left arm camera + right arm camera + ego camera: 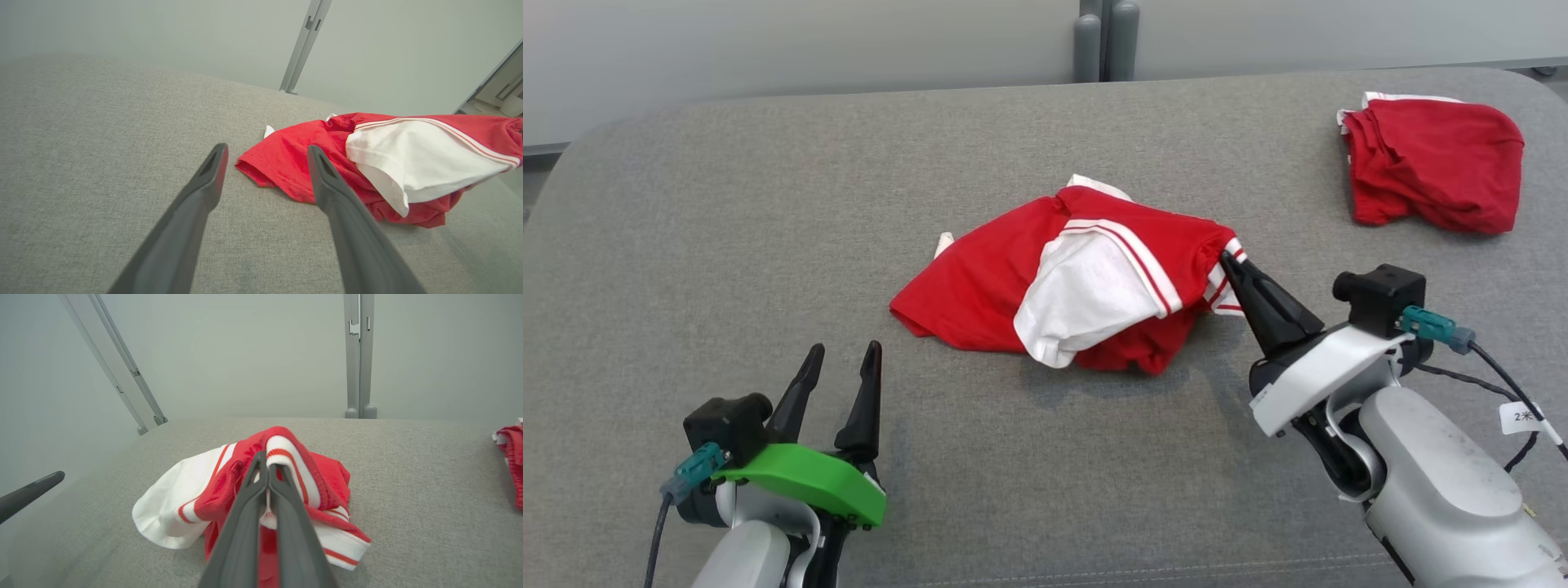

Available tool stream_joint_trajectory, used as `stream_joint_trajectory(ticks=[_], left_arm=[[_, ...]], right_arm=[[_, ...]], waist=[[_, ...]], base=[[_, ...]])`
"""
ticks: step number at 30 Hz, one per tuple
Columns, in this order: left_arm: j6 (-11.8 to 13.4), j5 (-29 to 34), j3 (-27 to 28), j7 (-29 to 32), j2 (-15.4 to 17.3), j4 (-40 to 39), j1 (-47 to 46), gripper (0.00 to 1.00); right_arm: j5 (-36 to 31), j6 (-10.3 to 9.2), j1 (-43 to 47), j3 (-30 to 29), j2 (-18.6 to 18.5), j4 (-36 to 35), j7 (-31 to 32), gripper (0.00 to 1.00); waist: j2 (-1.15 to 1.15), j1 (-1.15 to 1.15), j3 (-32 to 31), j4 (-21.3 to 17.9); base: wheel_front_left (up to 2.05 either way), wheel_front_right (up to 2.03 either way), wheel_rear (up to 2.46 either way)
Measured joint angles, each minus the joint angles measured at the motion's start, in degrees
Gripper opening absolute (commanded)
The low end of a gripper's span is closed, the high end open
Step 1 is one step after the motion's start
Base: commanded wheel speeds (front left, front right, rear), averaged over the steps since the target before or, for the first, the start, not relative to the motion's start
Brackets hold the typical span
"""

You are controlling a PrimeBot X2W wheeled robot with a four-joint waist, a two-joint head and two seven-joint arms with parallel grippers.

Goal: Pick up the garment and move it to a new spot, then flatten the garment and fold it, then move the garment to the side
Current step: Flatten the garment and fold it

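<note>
A crumpled red and white sports garment (980,286) lies near the middle of the grey fabric-covered bench (686,204). Its long axis runs left to right, roughly along the front edge, with the right end angled a little toward the far edge. A white panel edged with red stripes drapes over its middle, and its red left end rests flat on the bench and points toward the left edge.

The right gripper (1232,261) has its jaws pinched together on the striped band at the garment's right end, which is drawn up slightly off the surface.

The left gripper (843,351) sits near the front left corner, apart from the garment, with its jaws spread wide and nothing between them.

A second, bunched red garment (1437,163) sits at the far right corner.
</note>
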Motion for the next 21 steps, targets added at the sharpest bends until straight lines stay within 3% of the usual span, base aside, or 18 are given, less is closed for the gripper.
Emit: stream_joint_trajectory(ticks=[13,21], left_arm=[[-1.3,-0.03,-1.58,0.8,0.15,3.24,0.77,1.0],[-3.25,-0.66,-3.47,4.08,-0.7,6.25,-3.16,1.0]], right_arm=[[4.52,0.0,2.15,-7.13,-3.68,-1.42,-0.07,0.0],[5.75,0.0,3.76,-7.34,-7.12,-0.86,-0.07,0.0]], waist=[[0.0,0.0,0.78,-6.17],[0.0,0.0,3.56,-7.71]], base=[[0.0,0.0,0.0],[0.0,0.0,0.0]])
